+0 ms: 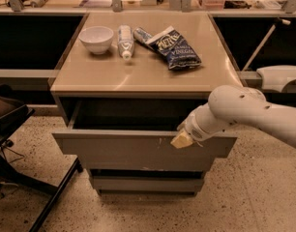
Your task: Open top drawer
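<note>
The wide grey handleless top drawer (124, 151) is seen pulled out toward the near side, below the beige table (143, 76). The pale end effector (183, 139) is set at the front panel's upper edge, right of centre (whether open or closed cannot be told). The pulling step is judged still under way. Further pulling toward the near side is called for next.
</note>
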`<action>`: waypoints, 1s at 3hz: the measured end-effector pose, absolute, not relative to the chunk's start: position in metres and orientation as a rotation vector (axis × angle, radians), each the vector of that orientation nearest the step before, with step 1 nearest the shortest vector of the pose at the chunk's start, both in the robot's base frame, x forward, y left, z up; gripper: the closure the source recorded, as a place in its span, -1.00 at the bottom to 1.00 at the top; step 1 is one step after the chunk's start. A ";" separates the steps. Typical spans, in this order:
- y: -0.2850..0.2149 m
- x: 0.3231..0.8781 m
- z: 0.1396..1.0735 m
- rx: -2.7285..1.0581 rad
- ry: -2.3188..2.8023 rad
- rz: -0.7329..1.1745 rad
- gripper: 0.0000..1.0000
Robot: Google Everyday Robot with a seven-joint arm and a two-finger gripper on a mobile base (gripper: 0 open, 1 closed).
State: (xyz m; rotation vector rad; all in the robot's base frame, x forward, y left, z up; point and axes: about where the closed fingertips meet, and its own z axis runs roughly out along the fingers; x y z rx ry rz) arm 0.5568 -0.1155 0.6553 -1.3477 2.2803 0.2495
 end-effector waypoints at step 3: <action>-0.134 0.520 0.653 -1.354 2.304 0.204 1.00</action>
